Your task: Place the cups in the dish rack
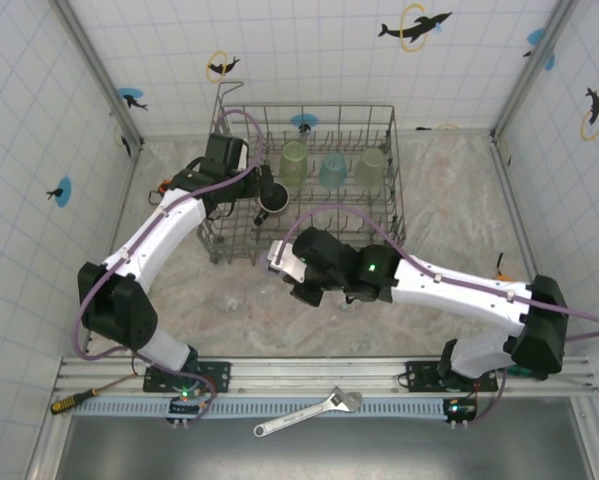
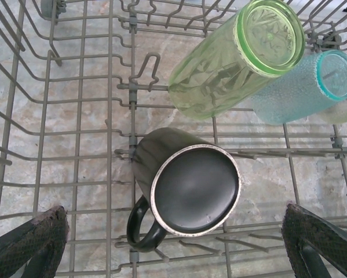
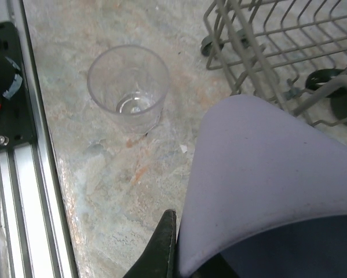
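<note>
Lavender cup cut off, hiding dish rack corner.

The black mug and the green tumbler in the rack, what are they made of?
The black handled mug looks ceramic, perhaps stoneware: opaque, dull sheen, pale worn base ring. The translucent green tumbler looks plastic, possibly glass: light passes through its patterned wall.

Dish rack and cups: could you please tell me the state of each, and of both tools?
dish rack: partly loaded.
green cup: in rack, base up, tilted.
teal cup: in rack, base up, tilted.
pale cup: in rack beside teal.
black mug: in rack, apparently base up.
clear cup: upright on table, empty.
lavender cup: held by right tool.
left tool: open, above black mug.
right tool: shut on lavender cup.
</note>
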You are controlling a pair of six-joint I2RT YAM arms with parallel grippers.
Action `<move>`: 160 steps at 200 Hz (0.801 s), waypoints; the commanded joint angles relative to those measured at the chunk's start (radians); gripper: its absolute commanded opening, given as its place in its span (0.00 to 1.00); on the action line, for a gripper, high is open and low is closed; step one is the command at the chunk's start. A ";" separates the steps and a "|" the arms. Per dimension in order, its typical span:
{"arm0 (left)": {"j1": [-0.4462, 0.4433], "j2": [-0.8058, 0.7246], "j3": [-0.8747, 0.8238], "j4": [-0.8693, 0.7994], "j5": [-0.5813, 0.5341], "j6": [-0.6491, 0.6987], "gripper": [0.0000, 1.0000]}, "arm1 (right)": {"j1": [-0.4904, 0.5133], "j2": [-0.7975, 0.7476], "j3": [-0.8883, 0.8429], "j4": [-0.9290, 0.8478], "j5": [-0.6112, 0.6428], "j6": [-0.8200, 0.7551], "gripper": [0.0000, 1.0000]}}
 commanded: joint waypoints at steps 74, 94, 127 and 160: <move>0.004 0.009 0.025 0.002 0.012 -0.005 0.97 | -0.108 -0.109 0.096 0.060 -0.130 0.004 0.00; 0.004 0.007 0.026 0.001 0.008 -0.003 0.97 | -0.138 -0.123 0.104 0.060 -0.138 0.004 0.00; 0.004 0.006 0.043 -0.011 0.007 0.001 0.97 | -0.280 -0.148 0.083 0.119 -0.184 0.062 0.00; 0.004 0.030 0.104 -0.050 0.003 0.012 0.97 | -0.418 -0.166 0.073 0.199 -0.294 0.102 0.00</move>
